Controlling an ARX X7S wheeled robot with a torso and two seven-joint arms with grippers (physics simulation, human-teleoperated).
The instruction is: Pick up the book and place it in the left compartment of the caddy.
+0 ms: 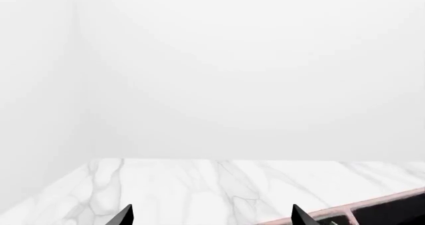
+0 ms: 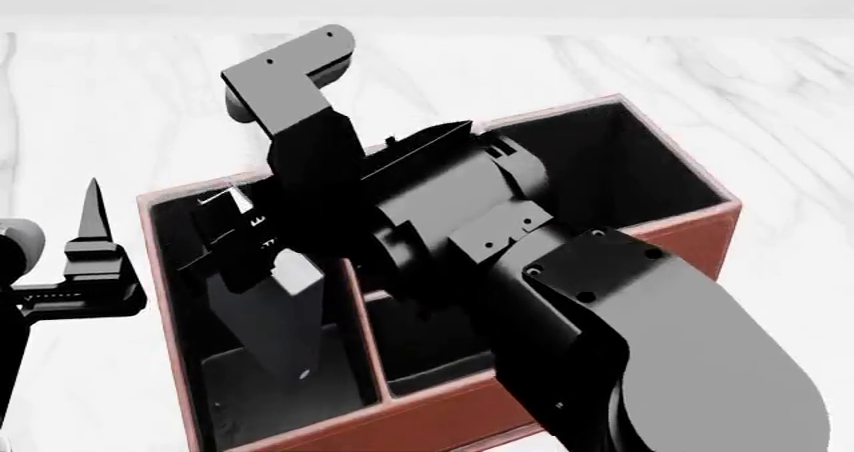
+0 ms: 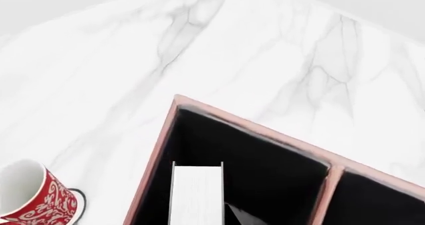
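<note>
The reddish-brown caddy [image 2: 694, 222] with its black interior fills the middle of the head view. My right gripper [image 2: 254, 262] reaches down into the long left compartment [image 2: 220, 402] and is shut on the black book [image 2: 283, 322], which stands tilted inside that bay. In the right wrist view the book's white page edges [image 3: 196, 195] show between the compartment walls [image 3: 154, 160], with one dark fingertip [image 3: 238, 216] beside them. My left gripper [image 2: 94, 234] is open and empty, outside the caddy's left wall. Its two fingertips [image 1: 123, 216] show over the marble.
A red-and-white mug [image 3: 37, 197] stands on the white marble table [image 3: 133, 60] beside the caddy's left side. The caddy's pale rim [image 1: 371, 211] shows at the edge of the left wrist view. My right arm [image 2: 601, 312] covers the middle bay.
</note>
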